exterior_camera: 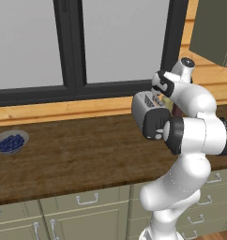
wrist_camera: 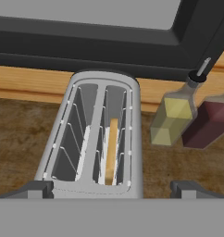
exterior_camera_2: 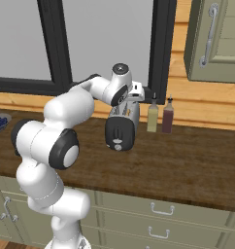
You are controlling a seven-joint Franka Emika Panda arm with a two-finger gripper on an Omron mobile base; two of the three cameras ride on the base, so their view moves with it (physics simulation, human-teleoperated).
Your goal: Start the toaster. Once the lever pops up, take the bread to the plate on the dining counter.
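Observation:
The silver-grey toaster (exterior_camera: 148, 115) (exterior_camera_2: 122, 127) stands on the wood counter below the window, its dark round patch facing me. In the hand view I look straight down into its two slots (wrist_camera: 93, 139). The pale tan bread (wrist_camera: 111, 150) stands on edge, sunk in the right slot. My gripper (wrist_camera: 113, 190) hovers just above the toaster's near end, open, with one fingertip (wrist_camera: 37, 190) on each side and nothing between them. The plate and the dining counter are out of view.
Just right of the toaster stand a yellow bottle (exterior_camera_2: 152, 116) (wrist_camera: 171, 118) and a dark red bottle (exterior_camera_2: 167, 118) (wrist_camera: 208, 122). A bowl of blueberries (exterior_camera: 11, 142) sits far left on the counter (exterior_camera: 78, 159). The black window frame (exterior_camera: 73, 47) runs behind; a sage cabinet (exterior_camera_2: 216, 39) hangs upper right.

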